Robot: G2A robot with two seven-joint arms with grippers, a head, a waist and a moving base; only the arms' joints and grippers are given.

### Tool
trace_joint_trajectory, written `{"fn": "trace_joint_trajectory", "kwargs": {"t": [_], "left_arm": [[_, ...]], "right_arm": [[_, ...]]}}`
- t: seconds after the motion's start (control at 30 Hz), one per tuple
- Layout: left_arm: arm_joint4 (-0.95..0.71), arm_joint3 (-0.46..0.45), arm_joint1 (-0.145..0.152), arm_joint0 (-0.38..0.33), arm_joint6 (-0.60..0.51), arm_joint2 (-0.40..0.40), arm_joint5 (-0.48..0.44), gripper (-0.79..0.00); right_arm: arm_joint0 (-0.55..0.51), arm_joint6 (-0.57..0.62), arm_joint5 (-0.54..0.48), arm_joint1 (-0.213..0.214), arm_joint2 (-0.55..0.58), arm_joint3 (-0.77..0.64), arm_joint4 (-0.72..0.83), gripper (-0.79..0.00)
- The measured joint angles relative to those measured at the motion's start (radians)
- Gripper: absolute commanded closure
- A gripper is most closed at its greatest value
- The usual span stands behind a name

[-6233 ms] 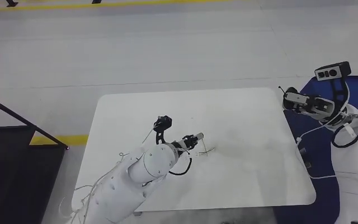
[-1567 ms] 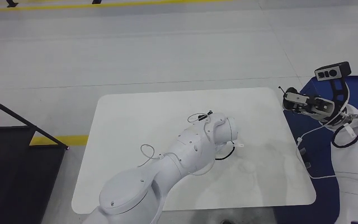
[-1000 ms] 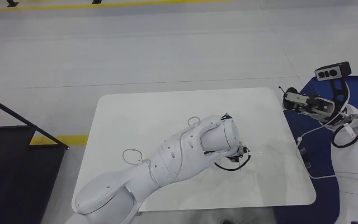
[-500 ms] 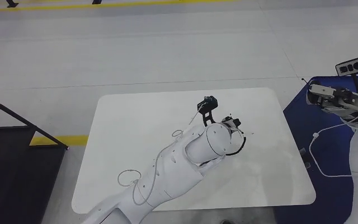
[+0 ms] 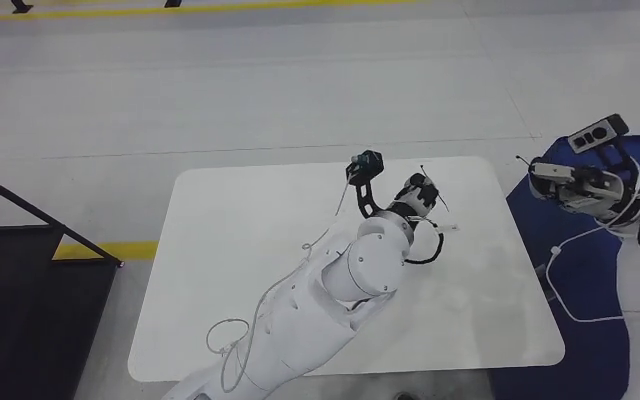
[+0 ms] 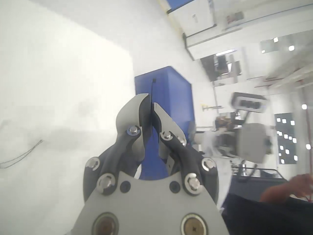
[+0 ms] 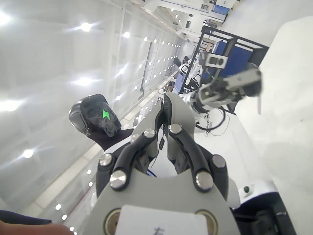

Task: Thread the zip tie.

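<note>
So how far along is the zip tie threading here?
Done: the left gripper is shut on the black zip tie, held up over the table. In hand: the right gripper, shut on a thin dark strip, sits past the table's edge, apart. Left: bringing the two together; no threading shows yet.

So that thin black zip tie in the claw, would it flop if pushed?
Probably springy rather than floppy: the zip tie stands straight out past the left gripper without drooping. It looks very thin, so it is likely light, and it would probably bend if its tip were pushed against something.
</note>
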Motion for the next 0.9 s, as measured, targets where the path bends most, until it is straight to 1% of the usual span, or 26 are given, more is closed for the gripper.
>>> {"fn": "trace_joint_trajectory", "kwargs": {"t": [0.1,0.37,0.47,0.57,0.6,0.7,0.83,0.9], "left_arm": [[0.064,-0.04,0.007,0.045,0.046,-0.004,-0.053,0.0],[0.069,-0.042,0.008,0.048,0.049,-0.001,-0.057,0.0],[0.15,-0.074,0.008,0.074,0.105,0.029,-0.117,0.0],[0.262,-0.102,0.004,0.099,0.202,0.068,-0.156,0.0],[0.306,-0.102,0.002,0.104,0.232,0.086,-0.158,0.0],[0.409,-0.08,-0.007,0.102,0.276,0.127,-0.133,0.0],[0.466,-0.042,-0.019,0.087,0.265,0.147,-0.104,0.0],[0.466,-0.041,-0.02,0.087,0.265,0.147,-0.103,0.0]], "right_arm": [[-0.017,-0.001,0.065,0.011,-0.056,-0.005,-0.003,0.0],[-0.025,-0.004,0.057,0.013,-0.065,-0.017,-0.01,0.0],[-0.064,-0.02,0.027,0.013,-0.077,-0.065,-0.036,0.0],[-0.094,-0.035,-0.015,0.016,-0.077,-0.085,-0.076,0.0],[-0.104,-0.044,-0.046,0.017,-0.076,-0.093,-0.099,0.0],[-0.128,-0.047,-0.118,0.019,-0.068,-0.117,-0.123,0.0],[-0.158,-0.017,-0.218,0.021,-0.054,-0.151,-0.122,0.0],[-0.16,-0.017,-0.228,0.021,-0.052,-0.152,-0.121,0.0]]}}
